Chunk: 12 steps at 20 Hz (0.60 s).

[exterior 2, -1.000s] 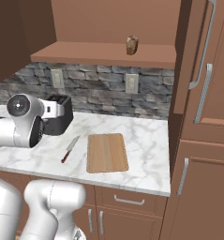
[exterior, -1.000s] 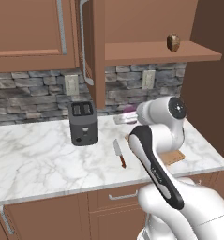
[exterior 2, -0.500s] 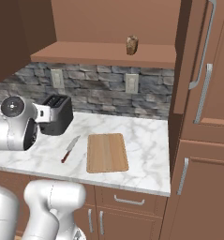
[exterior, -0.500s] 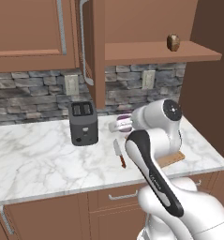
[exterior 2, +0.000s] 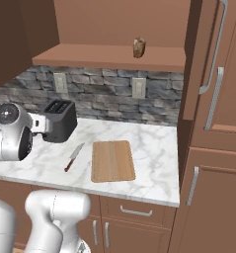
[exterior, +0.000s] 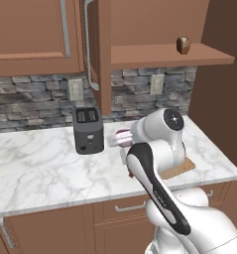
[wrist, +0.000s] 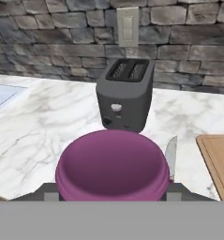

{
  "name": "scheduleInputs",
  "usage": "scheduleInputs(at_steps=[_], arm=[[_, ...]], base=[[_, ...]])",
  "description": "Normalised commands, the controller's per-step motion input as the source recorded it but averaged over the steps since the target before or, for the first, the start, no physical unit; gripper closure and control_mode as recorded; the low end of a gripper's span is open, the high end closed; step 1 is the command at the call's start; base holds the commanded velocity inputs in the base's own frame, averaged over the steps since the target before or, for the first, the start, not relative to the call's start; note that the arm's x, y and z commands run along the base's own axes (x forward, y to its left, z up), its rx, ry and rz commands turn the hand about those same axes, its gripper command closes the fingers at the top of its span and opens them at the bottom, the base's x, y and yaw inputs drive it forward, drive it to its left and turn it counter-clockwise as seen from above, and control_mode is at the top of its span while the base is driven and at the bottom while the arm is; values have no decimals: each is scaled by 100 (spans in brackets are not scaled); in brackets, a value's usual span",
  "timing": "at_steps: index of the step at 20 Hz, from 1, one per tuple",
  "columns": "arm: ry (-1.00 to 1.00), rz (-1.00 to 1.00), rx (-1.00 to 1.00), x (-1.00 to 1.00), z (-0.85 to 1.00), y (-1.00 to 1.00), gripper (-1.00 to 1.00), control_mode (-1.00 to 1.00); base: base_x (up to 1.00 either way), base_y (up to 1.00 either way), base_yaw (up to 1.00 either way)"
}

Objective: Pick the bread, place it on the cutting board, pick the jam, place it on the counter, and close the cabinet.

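My gripper (wrist: 112,190) is shut on the jam (wrist: 112,166), a purple jar that fills the lower hand view, with grey fingers (wrist: 49,191) at its sides. In the left base view the jam (exterior: 122,138) hangs just right of the toaster, low over the white marble counter (exterior: 35,163). The bread (exterior 2: 138,47) sits on the brown wooden shelf (exterior 2: 109,55). The tan cutting board (exterior 2: 112,160) lies bare on the counter, right of the knife. The cabinet door (exterior: 96,54) stands open, edge-on above the toaster.
A dark grey toaster (wrist: 125,96) stands straight ahead of the jar against the stone backsplash. A red-handled knife (exterior 2: 73,157) lies between toaster and board. Tall cabinets (exterior 2: 216,123) close off the right end of the counter.
The arm has swung left and down with the jam in its grip, bringing the jar closer to the toaster and the counter. Bread, board and knife have not moved.
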Motion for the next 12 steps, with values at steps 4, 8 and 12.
scheduleInputs(at_steps=[4, 8, 12], arm=[[0, 1, 0, 0, -20, 26, 100, -100], [2, 0, 0, 0, -23, 27, 100, -100], [4, 2, 0, 0, -25, 22, 100, -100]], base=[[0, 0, 0], [0, 0, 0], [0, 0, 0]])
